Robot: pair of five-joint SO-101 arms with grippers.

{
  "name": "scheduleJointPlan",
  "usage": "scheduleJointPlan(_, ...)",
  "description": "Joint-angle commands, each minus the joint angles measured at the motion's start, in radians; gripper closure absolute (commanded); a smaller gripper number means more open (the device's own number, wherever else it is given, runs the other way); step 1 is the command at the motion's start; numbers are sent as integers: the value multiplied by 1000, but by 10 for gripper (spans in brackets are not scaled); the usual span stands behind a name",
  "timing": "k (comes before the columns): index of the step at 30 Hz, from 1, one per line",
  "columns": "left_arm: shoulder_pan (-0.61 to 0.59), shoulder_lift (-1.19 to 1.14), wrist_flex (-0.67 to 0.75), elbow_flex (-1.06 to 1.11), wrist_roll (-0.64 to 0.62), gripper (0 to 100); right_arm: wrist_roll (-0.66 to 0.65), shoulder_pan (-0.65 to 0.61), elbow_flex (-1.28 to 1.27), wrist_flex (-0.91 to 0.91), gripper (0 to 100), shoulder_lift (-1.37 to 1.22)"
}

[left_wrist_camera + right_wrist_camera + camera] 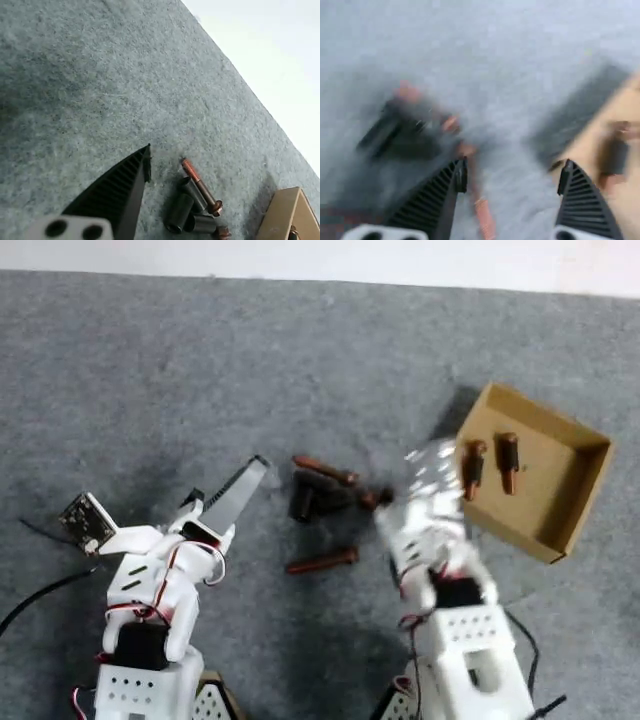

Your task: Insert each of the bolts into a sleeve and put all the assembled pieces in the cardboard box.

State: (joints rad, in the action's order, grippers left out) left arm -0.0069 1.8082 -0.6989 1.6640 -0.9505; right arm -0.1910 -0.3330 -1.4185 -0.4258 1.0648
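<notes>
Lying between wide-spread right jaws (view blurred): apparently one bolt [484, 216].

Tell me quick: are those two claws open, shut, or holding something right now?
Left gripper: cannot be told.
Right gripper: open, holding nothing.

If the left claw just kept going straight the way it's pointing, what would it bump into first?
Probably nothing but grey carpet: the left claw seems to aim just past the nearest copper bolt, though depth is unclear.
</notes>
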Motion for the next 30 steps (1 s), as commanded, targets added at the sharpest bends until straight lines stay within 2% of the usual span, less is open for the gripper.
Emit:
scheduleJointPlan(1, -5, 12, 20, -2, 9, 352, -28, -139, 21, -120, 735, 45)
scheduleJointPlan(6, -8, 12, 20, -2, 9, 352, -37, -262, 42, -186, 735, 10)
scheduleJointPlan(13, -10, 12, 20, -4, 11, 352, -172, -308, 41, -186, 735, -25)
scheduleJointPlan(22, -10, 12, 20, -4, 11, 352, -190, -295, 47, -186, 735, -70)
scheduleJointPlan(27, -10, 12, 20, -4, 11, 352, -104, -180, 45, -90, 735, -76)
scheduleJointPlan(30, -8, 12, 20, -4, 11, 352, -115, -140, 44, -36, 735, -77)
